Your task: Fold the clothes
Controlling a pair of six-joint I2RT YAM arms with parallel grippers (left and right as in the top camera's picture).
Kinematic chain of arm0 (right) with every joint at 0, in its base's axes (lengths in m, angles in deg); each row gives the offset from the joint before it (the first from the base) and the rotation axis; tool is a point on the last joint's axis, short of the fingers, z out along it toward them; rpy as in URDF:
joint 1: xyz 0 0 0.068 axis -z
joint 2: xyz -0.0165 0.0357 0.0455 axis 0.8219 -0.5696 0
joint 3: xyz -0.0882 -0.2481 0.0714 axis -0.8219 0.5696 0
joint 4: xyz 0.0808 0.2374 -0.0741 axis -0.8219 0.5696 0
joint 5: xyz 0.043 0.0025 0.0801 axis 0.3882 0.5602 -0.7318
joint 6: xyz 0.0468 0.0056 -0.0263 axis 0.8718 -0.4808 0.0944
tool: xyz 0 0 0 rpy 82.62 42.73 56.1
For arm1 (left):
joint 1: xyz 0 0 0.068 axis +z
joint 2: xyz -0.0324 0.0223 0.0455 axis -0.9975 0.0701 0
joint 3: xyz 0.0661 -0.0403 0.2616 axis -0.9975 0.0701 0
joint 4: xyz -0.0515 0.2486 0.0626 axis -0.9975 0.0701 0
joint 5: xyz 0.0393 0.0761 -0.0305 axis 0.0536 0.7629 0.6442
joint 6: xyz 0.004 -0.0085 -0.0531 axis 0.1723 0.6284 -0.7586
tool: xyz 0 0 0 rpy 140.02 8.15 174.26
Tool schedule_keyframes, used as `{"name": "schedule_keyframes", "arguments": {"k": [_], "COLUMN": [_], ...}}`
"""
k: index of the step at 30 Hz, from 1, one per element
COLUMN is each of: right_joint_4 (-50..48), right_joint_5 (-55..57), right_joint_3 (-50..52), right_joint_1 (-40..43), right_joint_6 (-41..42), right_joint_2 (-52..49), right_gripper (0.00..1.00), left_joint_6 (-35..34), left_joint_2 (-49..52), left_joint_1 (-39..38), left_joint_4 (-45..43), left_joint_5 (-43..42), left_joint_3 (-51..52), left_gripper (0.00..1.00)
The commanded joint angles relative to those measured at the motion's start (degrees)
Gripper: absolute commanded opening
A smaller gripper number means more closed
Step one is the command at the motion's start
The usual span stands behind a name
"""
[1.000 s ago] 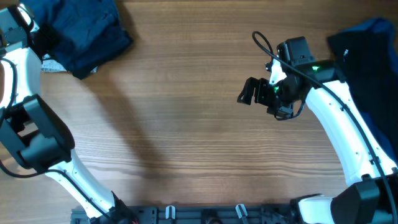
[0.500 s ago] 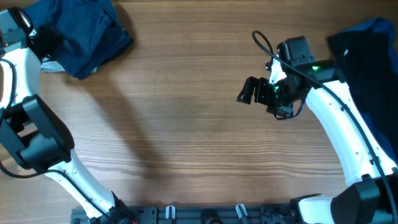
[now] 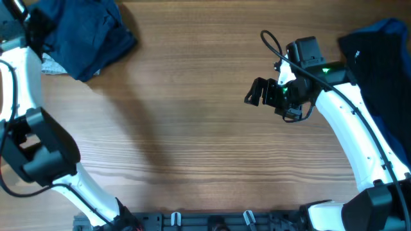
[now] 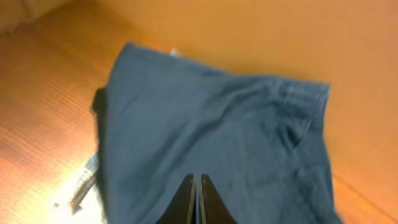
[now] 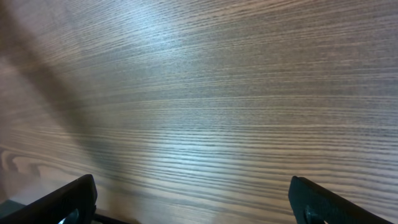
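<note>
A folded dark navy garment (image 3: 87,35) lies at the table's far left corner; it also fills the left wrist view (image 4: 211,124). A pale grey-blue piece (image 3: 54,65) sticks out from under its left edge. My left gripper (image 3: 22,11) is at the frame's top left corner beside this garment; in the left wrist view its fingers (image 4: 195,190) are shut with nothing between them, above the cloth. A pile of dark clothes (image 3: 385,77) with a brighter blue one (image 3: 390,27) sits at the right edge. My right gripper (image 3: 257,95) is open and empty over bare wood (image 5: 196,205).
The wooden table (image 3: 192,128) stretches between the two cloth piles. The right arm (image 3: 347,128) runs along the left side of the right pile. A black rail (image 3: 212,221) lines the table's near edge.
My left gripper has risen higher above the navy garment. The garment and the right arm have not moved.
</note>
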Motion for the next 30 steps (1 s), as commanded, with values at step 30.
{"name": "schedule_keyframes", "arguments": {"k": [30], "right_joint_4": [0.3], "right_joint_5": [-0.9], "right_joint_3": [0.3], "right_joint_1": [-0.2], "right_joint_6": [-2.7], "right_joint_2": [0.0], "right_gripper": [0.99], "left_joint_6": [4.7], "left_joint_2": [5.8], "left_joint_1": [-9.9], "left_joint_4": [1.6], "left_joint_5": [5.1], "left_joint_3": [-0.7], "left_gripper": [0.04]}}
